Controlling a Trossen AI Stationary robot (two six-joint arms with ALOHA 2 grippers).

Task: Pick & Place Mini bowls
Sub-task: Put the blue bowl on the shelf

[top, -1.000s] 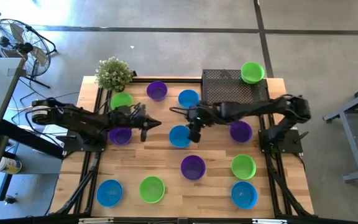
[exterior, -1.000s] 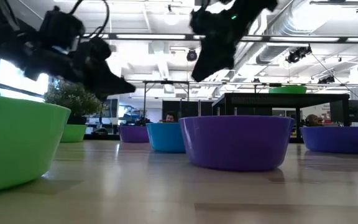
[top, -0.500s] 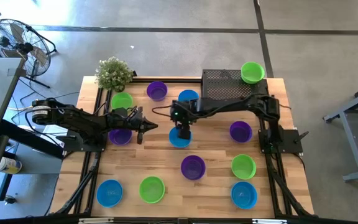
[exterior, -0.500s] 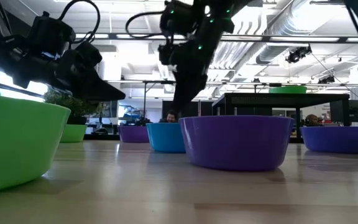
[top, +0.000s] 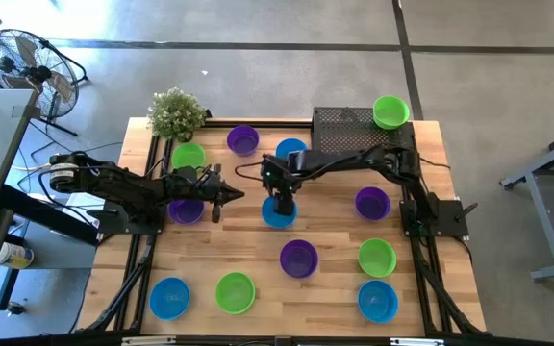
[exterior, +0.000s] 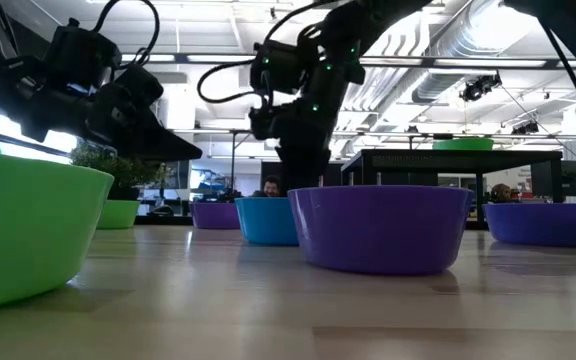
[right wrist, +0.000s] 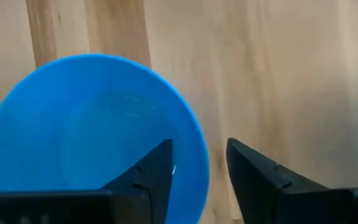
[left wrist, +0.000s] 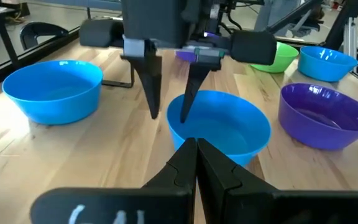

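My right gripper points straight down at the mid-table blue mini bowl. It is open. One finger reaches inside the bowl and the other stands outside its far rim, with no touch visible. My left gripper is shut on nothing and hovers level just left of that bowl, above bare table. A green bowl rests on the black mesh stand. Other blue, green and purple bowls stand upright on the table.
Bowls lie all around: blue and purple on the far side, green on the left, purple on the right, purple just nearer. Several more line the near edge. A potted plant stands at the far-left corner.
My right gripper has swung toward the table's left and come down over the mid-table blue bowl, ending astride its far rim. My left gripper has drawn back slightly to the left and sunk a little. No bowl has moved.
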